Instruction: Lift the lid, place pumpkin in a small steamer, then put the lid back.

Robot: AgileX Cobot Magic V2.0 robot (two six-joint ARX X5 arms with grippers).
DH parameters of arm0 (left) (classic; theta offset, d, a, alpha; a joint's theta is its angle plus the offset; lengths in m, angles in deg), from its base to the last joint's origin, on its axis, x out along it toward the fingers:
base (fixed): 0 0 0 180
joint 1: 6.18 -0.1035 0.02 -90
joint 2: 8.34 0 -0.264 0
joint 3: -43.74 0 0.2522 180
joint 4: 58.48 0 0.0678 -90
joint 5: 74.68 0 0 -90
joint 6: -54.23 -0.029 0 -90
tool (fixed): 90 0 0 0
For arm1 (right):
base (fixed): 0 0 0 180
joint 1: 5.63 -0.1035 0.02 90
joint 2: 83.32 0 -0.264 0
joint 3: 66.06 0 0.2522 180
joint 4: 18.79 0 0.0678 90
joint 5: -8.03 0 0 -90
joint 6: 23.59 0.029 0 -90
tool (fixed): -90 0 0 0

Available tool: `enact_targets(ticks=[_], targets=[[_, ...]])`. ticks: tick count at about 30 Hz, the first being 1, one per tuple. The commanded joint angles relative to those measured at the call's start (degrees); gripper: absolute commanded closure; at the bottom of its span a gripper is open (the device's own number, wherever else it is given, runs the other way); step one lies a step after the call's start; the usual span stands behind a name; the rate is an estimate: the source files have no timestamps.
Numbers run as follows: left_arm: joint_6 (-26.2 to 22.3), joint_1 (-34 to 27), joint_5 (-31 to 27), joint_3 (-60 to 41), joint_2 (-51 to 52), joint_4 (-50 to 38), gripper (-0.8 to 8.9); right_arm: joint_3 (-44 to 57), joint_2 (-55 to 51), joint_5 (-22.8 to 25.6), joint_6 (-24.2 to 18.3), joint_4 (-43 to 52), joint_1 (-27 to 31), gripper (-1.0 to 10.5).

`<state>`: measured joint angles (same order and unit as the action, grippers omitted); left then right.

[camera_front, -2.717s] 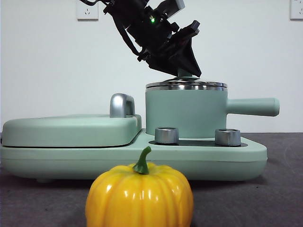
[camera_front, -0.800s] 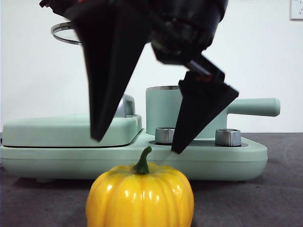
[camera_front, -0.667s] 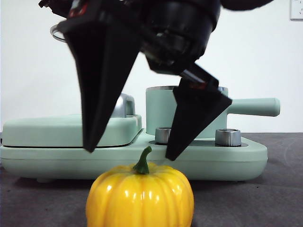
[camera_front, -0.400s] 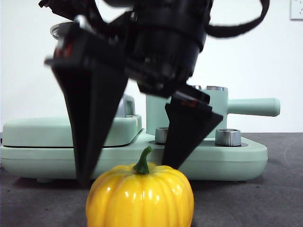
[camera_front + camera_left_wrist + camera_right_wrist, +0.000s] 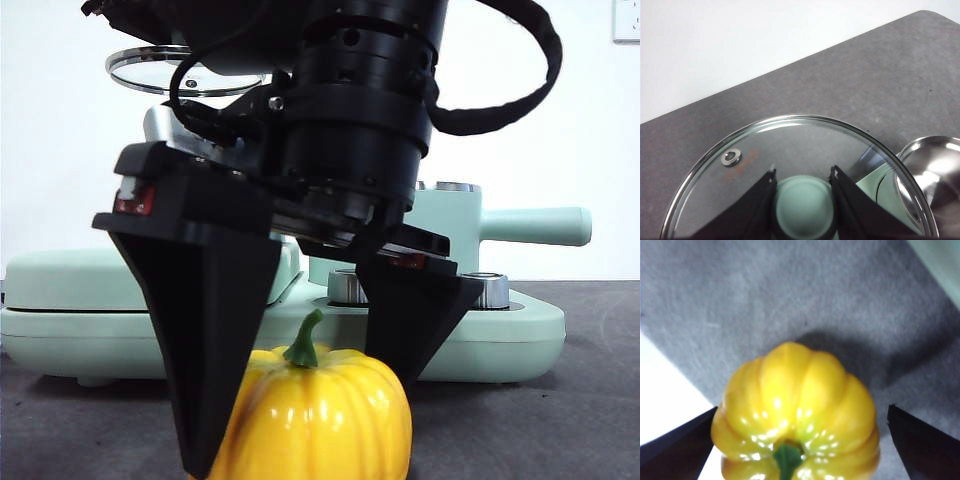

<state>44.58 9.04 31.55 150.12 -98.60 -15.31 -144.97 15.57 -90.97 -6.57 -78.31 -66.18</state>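
You're at the pumpkin pickup. The right pincer (image 5: 300, 400) is spread wide astride the pumpkin (image 5: 795, 410), which sits on the table near its front edge. The left pincer (image 5: 802, 175) holds the lid (image 5: 740, 165) aloft by its knob. Next, close squarely on the pumpkin's sides, then carry it to the steamer (image 5: 450, 215).

Front view: low, level across the counter (image 5: 600, 420), very near. 2 wrist views look down, apparently steeply; front and right wrist share the pumpkin (image 5: 320, 415).
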Motion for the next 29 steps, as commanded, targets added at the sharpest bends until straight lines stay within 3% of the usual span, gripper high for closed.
enact_targets(ticks=[1, 8, 14, 20, 29], targets=[[0.17, 0.11, 0.04, 1.81, -0.09, -1.60, 7.57, -0.81, 1.14, 0.00, 0.39, -0.28, -0.81, 4.5], [0.26, 0.11, 0.07, 1.81, -0.09, -1.66, 7.57, -0.81, 1.18, -0.52, 0.42, -0.31, -0.76, 5.9], [0.24, 0.11, 0.07, 1.81, -0.09, -1.64, 7.57, -2.36, 1.07, -4.20, 0.61, -1.75, -0.22, 6.0], [0.24, -0.07, 0.07, 1.81, -0.09, -1.70, 7.57, -13.14, 1.07, -4.48, 0.11, -11.98, 2.89, 6.0], [0.17, -0.22, 0.07, 1.81, -0.09, -1.79, 7.57, -32.57, 1.33, -1.05, -3.23, -27.04, 12.61, 6.0]])
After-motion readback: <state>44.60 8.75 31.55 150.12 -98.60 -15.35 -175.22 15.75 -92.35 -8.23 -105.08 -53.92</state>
